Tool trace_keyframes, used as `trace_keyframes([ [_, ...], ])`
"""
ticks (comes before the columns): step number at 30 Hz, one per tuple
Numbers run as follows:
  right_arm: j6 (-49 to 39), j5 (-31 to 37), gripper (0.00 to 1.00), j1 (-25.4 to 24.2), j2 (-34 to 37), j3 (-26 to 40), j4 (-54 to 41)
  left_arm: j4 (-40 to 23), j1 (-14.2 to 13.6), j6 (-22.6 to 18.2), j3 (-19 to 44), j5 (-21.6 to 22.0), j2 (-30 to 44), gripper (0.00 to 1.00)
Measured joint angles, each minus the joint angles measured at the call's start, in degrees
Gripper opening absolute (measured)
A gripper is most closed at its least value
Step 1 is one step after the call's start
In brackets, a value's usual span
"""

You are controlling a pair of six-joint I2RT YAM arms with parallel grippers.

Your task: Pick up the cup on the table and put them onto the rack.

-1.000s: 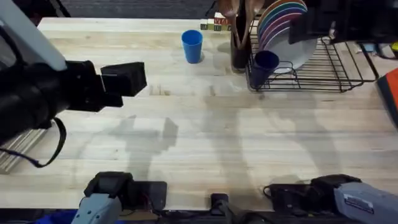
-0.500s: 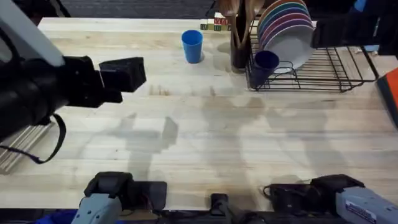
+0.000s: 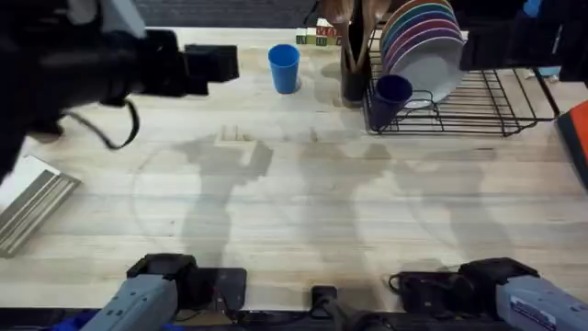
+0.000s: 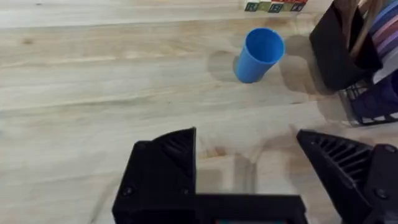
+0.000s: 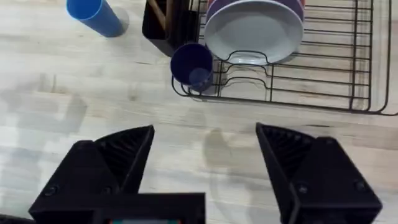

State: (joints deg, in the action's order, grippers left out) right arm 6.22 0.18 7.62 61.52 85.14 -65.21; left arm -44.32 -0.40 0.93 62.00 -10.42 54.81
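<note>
A light blue cup stands upright on the table near the far edge, left of the black wire rack. My left gripper hovers just left of it. In the left wrist view the left gripper is open, and the blue cup lies ahead between its fingers, still apart from them. A dark blue cup sits in the rack's near left corner. My right arm hangs above the rack. The right gripper is open and holds nothing, above the table in front of the rack and the dark blue cup.
A black utensil holder with wooden utensils stands at the rack's left end. Coloured plates stand upright in the rack. Small blocks sit at the far edge, a ribbed metal piece at the left edge, and an orange object at the right.
My left arm has swung away from the near left toward the far side, and its gripper now sits close beside the light blue cup. The right arm has barely moved.
</note>
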Motion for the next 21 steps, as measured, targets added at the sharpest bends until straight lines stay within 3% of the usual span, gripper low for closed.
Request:
trace_keyframes([
  [15, 0.80, 0.01, 0.997, 0.00, 0.00, 0.00, 0.02, 16.33, -0.54, 3.68, 0.00, -6.61, 16.78, 0.993],
  [21, 2.39, 0.00, 0.997, 0.00, 0.00, 0.00, 1.49, 25.31, -5.18, 5.39, 0.00, -8.04, 25.12, 0.993],
])
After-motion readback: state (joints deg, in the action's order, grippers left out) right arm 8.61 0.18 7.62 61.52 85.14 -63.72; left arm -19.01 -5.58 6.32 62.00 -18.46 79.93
